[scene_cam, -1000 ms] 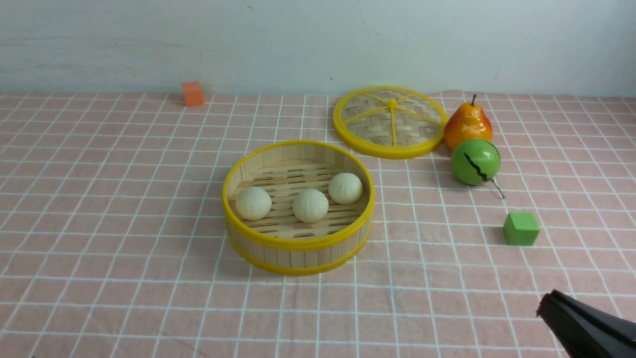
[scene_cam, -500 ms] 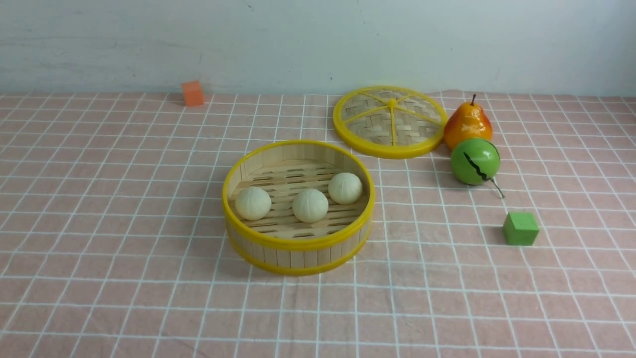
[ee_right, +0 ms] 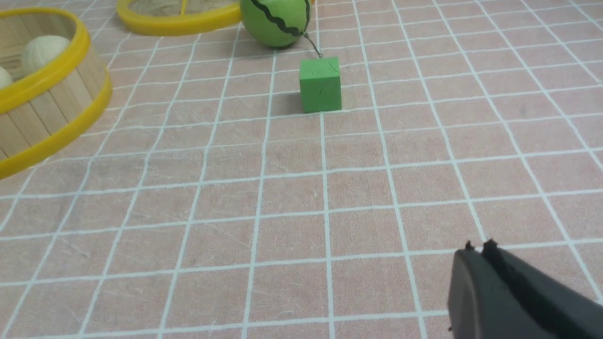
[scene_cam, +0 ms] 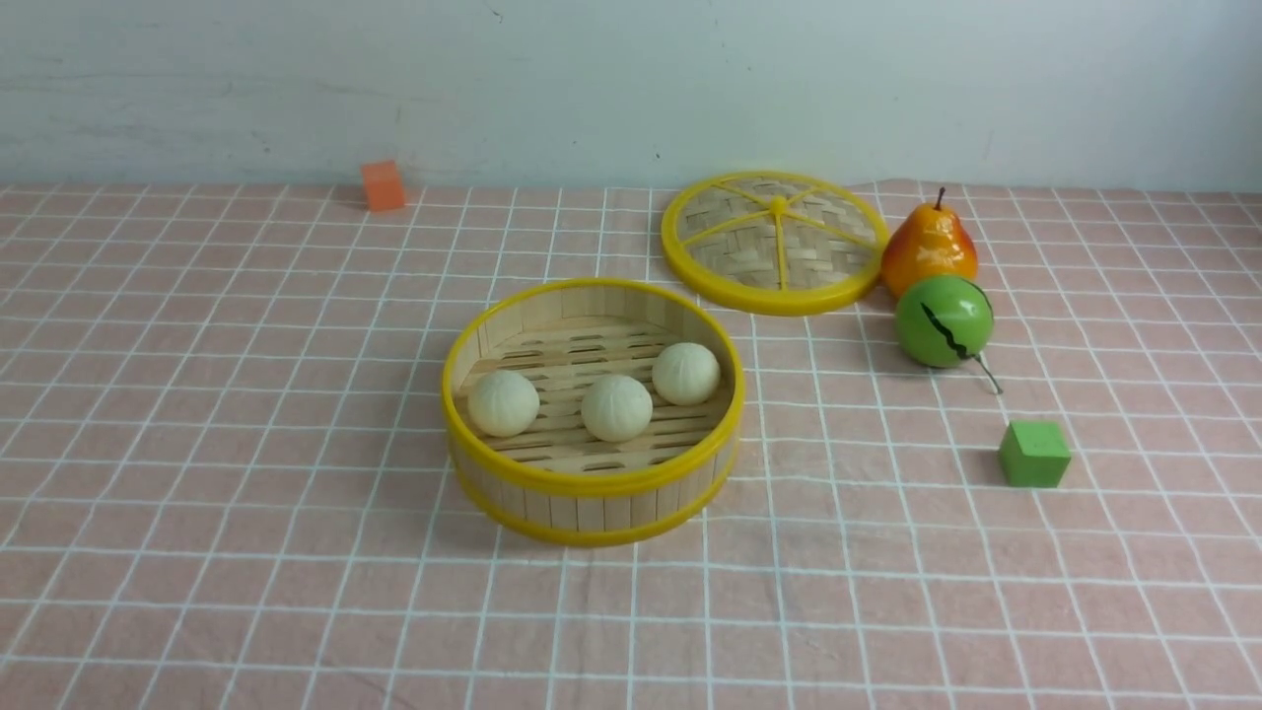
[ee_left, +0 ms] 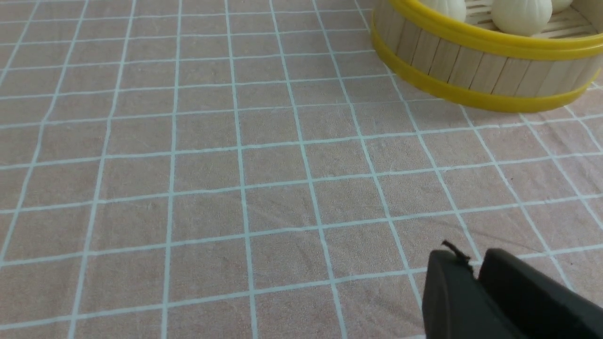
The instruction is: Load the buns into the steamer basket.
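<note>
- Where the front view shows the checked tablecloth [scene_cam: 246, 473], the steamer basket [scene_cam: 592, 485] sits mid-cloth holding all three buns [scene_cam: 616, 407] — lid [scene_cam: 775, 242], pear [scene_cam: 928, 249] and green ball [scene_cam: 944, 320] lie toward the far right edge.
- Left wrist view: the left gripper [ee_left: 472, 270] has its fingers slightly apart, empty, near the basket.
- Right wrist view: the right gripper [ee_right: 478, 248] is closed on nothing, the green cube [ee_right: 320, 84] well apart from it.

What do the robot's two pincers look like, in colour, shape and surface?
Only the tips show, in the wrist views. The left pincer has two matte black fingers with broad, rounded ends and a thin frayed thread at one tip. The right pincer is also matte black, with flatter fingers ending in small nubs. No cables, markings or arm links are visible.
</note>
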Controlling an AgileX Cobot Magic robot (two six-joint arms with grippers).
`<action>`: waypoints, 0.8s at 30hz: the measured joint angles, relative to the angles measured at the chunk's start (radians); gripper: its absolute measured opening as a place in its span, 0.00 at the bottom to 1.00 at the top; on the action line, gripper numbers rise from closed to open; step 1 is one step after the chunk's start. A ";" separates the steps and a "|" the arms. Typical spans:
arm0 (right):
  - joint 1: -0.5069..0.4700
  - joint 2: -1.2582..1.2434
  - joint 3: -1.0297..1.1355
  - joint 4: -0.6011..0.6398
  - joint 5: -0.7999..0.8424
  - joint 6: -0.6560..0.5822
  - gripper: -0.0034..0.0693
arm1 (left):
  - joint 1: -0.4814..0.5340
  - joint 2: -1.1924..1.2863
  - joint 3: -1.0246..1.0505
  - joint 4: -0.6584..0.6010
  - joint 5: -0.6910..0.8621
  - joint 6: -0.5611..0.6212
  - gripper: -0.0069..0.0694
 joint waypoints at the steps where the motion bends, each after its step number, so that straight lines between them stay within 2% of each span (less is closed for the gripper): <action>1: 0.000 0.000 0.000 0.000 0.000 0.000 0.05 | 0.000 0.000 0.000 0.000 0.000 0.000 0.21; 15: 0.000 0.000 0.000 0.000 0.001 0.000 0.08 | 0.007 -0.024 0.001 0.013 0.013 0.005 0.23; 19: 0.000 0.000 0.000 0.000 0.001 0.000 0.09 | 0.070 -0.139 0.026 0.044 0.047 0.008 0.23; 24: 0.000 0.000 0.000 0.001 0.002 0.000 0.10 | 0.188 -0.221 0.101 0.025 -0.009 0.008 0.23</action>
